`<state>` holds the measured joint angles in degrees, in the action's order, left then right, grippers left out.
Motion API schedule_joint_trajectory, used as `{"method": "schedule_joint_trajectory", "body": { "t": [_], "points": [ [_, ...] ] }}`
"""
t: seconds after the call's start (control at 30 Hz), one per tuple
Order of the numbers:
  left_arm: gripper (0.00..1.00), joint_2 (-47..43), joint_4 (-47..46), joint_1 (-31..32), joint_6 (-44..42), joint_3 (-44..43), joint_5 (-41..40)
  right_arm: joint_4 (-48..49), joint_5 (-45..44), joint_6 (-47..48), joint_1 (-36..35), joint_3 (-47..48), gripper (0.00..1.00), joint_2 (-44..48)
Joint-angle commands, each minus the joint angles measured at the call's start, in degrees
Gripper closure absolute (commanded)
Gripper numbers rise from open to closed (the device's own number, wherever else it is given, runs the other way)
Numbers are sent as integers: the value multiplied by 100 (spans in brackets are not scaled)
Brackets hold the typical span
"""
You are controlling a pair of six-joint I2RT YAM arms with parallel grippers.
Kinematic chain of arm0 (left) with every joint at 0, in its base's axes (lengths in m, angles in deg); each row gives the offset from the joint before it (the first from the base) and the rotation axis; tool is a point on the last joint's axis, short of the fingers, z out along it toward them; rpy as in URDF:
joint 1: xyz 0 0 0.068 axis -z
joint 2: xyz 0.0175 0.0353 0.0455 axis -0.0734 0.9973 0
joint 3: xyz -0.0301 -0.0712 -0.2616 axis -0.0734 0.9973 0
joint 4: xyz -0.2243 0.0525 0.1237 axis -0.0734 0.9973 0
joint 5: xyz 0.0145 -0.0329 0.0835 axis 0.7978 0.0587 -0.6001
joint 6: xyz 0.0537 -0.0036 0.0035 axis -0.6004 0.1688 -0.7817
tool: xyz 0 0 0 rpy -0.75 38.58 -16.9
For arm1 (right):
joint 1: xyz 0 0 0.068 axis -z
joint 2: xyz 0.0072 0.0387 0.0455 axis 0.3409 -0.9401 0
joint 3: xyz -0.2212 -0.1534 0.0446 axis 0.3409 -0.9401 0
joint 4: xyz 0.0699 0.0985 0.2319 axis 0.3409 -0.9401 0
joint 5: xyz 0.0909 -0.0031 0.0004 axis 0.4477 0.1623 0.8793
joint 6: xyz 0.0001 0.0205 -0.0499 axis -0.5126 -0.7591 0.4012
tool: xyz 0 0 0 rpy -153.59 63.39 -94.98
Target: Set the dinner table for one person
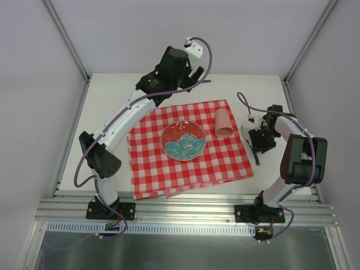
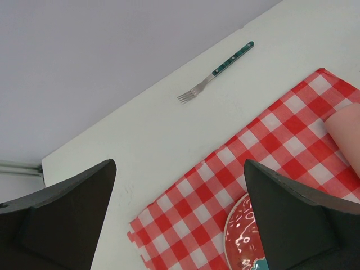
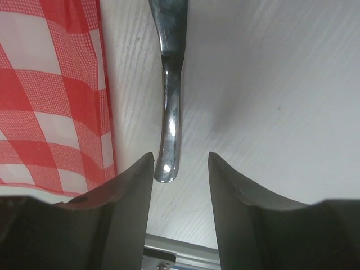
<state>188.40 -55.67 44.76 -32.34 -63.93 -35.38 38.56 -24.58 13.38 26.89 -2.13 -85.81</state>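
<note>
A red plate with a teal flower [image 1: 183, 140] sits mid-cloth on the red-and-white checked cloth [image 1: 157, 174], which lies on the off-white dinner table [image 1: 109, 107]. A pink cup [image 1: 224, 124] lies on its side on the cloth's far right part. A fork with a teal handle [image 2: 216, 70] lies on the bare table beyond the cloth. My left gripper [image 2: 180, 163] is open and empty, above the table just beyond the cloth's far edge. A silver utensil [image 3: 170, 107] lies on the table just right of the cloth. My right gripper [image 3: 180, 157] is open, low over the utensil's handle end, its jaws on either side of it.
The aluminium rail [image 1: 185, 205] runs along the near edge, with both arm bases on it. Grey walls enclose the table at the back and sides. The plate [image 2: 243, 233] and the cup [image 2: 346, 132] also show in the left wrist view.
</note>
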Motion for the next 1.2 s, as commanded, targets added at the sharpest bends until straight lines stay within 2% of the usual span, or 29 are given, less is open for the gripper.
{"method": "schedule_joint_trajectory", "body": {
  "t": [0.0,0.57,0.8,1.17],
  "points": [
    [1,-53,-162,49,30,-211,-70,303,198,164,33,35,54,-19],
    [1,-26,-162,58,21,-255,-79,497,173,278,-177,-26,61,-458],
    [1,-9,-162,67,21,-308,-79,286,137,313,-257,158,84,-590],
    [1,-35,-162,67,21,-273,-123,172,251,182,-257,308,97,-625]
  ]
}}
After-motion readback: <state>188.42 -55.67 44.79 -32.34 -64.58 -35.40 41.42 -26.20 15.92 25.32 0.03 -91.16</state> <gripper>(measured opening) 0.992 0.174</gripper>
